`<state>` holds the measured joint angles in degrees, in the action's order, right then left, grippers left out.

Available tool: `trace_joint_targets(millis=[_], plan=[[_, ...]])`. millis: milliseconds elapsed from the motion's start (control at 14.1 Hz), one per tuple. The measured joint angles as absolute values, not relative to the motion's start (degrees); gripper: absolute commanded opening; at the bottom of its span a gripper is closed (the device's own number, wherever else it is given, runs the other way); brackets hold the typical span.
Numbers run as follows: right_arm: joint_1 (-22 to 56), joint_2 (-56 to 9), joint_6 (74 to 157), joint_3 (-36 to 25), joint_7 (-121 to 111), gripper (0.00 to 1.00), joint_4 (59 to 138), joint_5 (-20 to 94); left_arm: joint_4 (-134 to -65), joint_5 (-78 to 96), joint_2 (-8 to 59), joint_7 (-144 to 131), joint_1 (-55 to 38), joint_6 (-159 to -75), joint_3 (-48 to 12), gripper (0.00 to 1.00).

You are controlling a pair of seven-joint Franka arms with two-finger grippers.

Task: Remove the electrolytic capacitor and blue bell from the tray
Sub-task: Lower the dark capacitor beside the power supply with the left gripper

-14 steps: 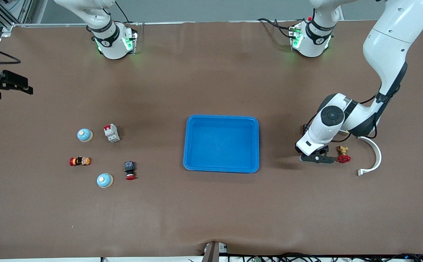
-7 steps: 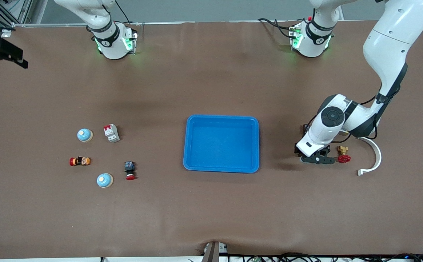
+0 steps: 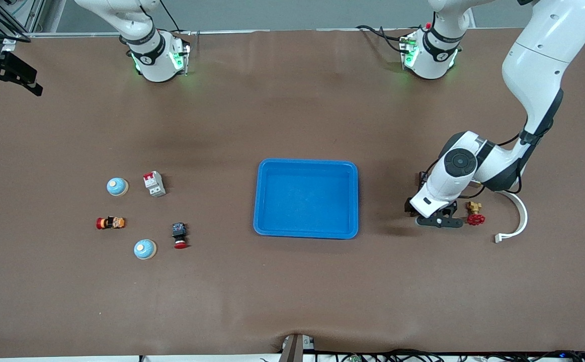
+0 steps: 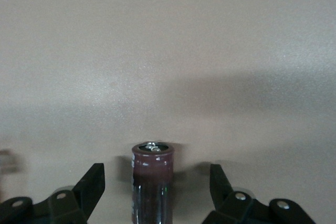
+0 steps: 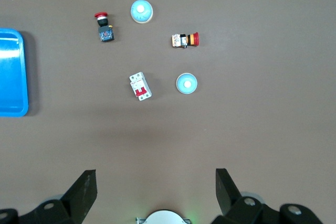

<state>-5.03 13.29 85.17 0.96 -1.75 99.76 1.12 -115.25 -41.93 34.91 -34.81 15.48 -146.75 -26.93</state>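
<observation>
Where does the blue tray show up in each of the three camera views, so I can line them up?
Front view: the blue tray sits mid-table, between the small parts at the right arm's end and the left claw.
Left wrist view: not in it; only the capacitor between open fingers.
Right wrist view: one end of the tray shows at the picture's edge.
Shared landmark: the white and red breaker, in the front and right wrist views.

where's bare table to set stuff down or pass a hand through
The shallow blue plastic tray is empty. Bare brown table lies between it and the two pale blue domed bells. It is crowded around the bells, and by the left gripper, open around the dark cylindrical capacitor, beside the red-handled brass valve.
</observation>
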Motion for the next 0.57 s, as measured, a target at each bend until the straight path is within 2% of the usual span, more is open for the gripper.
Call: trace_joint_targets(millis=[569], plan=[[-5.0,13.7,85.9,1.1,-0.7,1.0,99.7,1.1,-112.6,-38.2,35.2,-36.4,16.0,-146.8,-26.8,1.0]])
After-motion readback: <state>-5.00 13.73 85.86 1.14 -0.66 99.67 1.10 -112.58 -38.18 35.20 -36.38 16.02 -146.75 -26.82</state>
